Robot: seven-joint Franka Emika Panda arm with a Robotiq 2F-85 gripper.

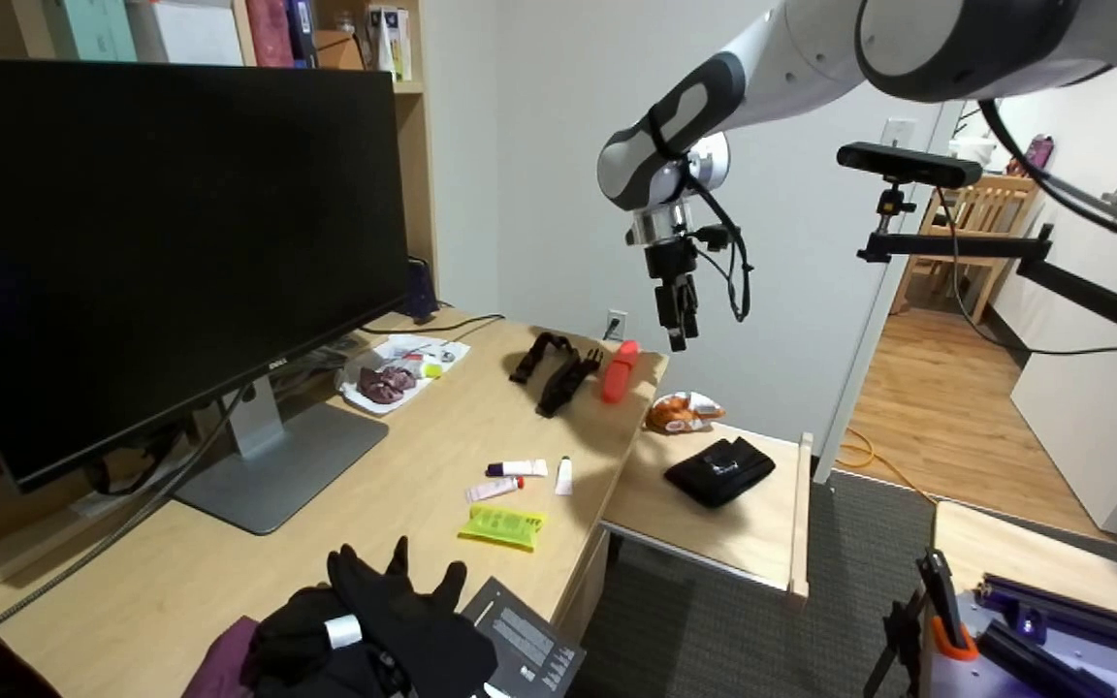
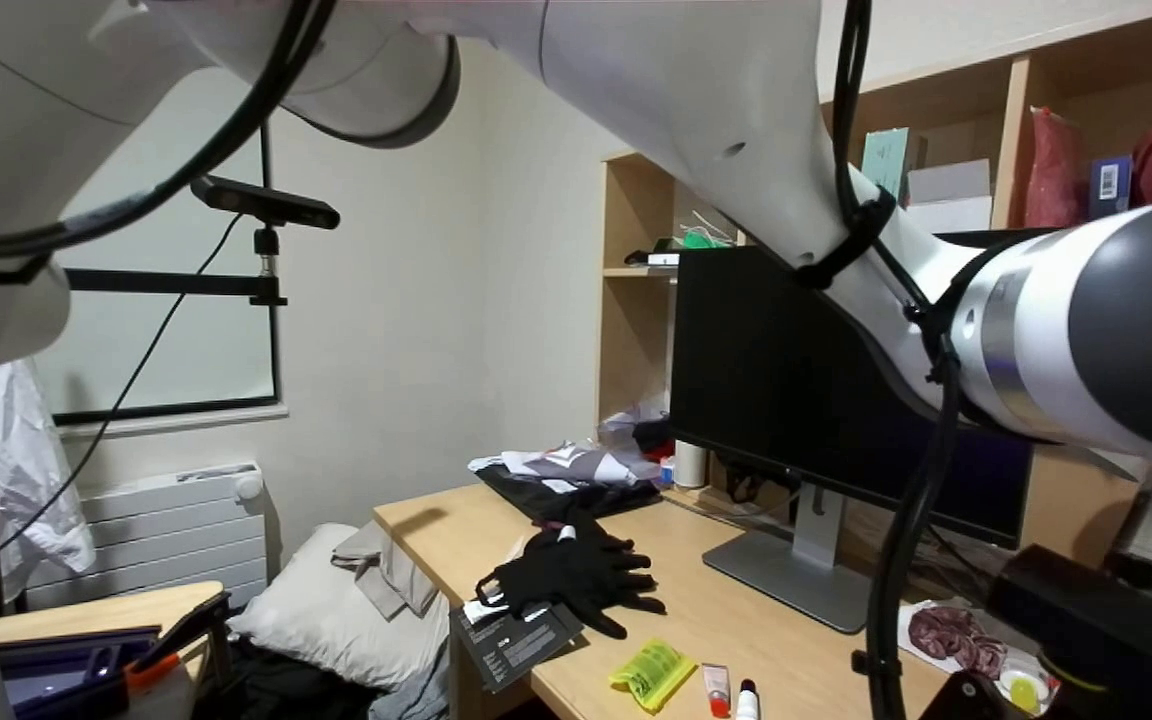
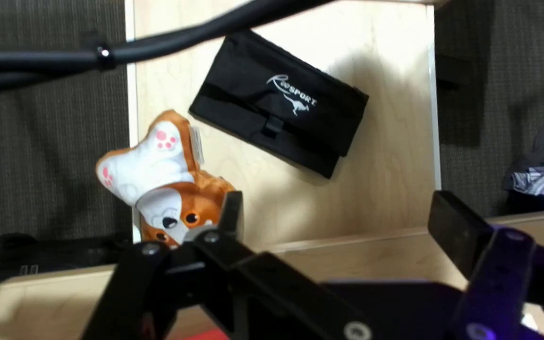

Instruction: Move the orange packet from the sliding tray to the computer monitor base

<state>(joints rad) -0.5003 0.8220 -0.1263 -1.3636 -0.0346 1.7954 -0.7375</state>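
Gripper (image 3: 340,219) spread wide, nothing between the fingers. Hangs well above the sliding tray (image 1: 762,523), right by the desk (image 1: 432,460) edge. Orange packet (image 3: 163,170), which I read as the orange-and-white dog-shaped thing, lies face up on the tray, in the corner next to the desk, paws poking past the tray's side in the wrist view. It's off to one finger's side, that finger covering a bit of its head.

Step, my read: lining up the pick. Shift sideways until the packet is centred, then turn the wrist so the fingers straddle its waist. Watch the desk edge, a finger could catch it going down. Descend straight; don't lean on the paws, it could tip off. Looks soft, so take a deep bite of body rather than a skin pinch. Lift straight up above desk height before swinging across. Target: front of the monitor base (image 1: 302,475); the monitor (image 1: 171,262) seems to overhang the back of it, so come in from the front and lower before release.

Black pouch (image 3: 276,104) shares the tray, apart from the packet. On the desk: red case (image 1: 620,373) and black strap (image 1: 568,382) at the tray-side corner, likely under the carry path; then small tubes (image 1: 517,468), yellow sachet (image 1: 503,526), black gloves (image 1: 374,620). Dark carpet (image 1: 685,620) below the tray, bookshelf (image 2: 626,340) behind the monitor, radiator (image 2: 171,530) in an exterior view, wood floor (image 1: 927,388) in the next room.
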